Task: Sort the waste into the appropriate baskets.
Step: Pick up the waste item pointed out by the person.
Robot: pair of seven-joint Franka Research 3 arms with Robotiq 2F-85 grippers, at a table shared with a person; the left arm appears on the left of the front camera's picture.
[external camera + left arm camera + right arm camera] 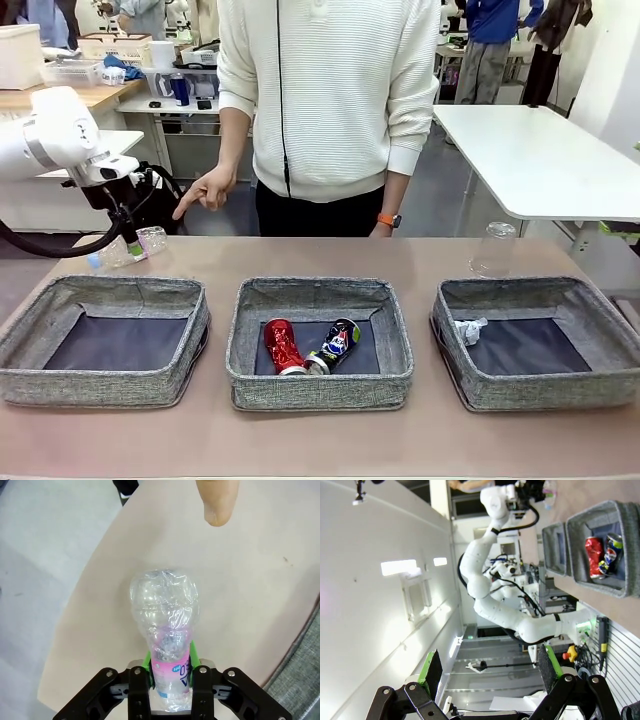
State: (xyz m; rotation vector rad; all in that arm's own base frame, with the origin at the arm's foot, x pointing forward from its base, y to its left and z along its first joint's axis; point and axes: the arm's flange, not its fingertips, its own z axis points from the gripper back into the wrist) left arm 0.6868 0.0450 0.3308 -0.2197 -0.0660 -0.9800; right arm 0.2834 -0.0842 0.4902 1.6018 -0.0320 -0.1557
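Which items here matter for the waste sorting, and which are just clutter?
Job: left basket, middle basket, right basket, red can, dark can, paper wad, pink-labelled bottle in left claw, upright clear bottle.
Idle: white side table, white box on the far bench.

floor (445,195): grey | right: white table (540,160) | far left: cluttered workbench (60,97) | wall (370,530): white

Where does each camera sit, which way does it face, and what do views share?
Front: fixed between the arms, facing across the table at the person's hand; left arm enters picture left.
Left wrist: looks along the left gripper, shut on the plastic bottle, at the table.
Right wrist: rolled sideways, looking past the open right gripper toward the left arm.
Shared: front and left wrist, the plastic bottle; front and right wrist, the red can.
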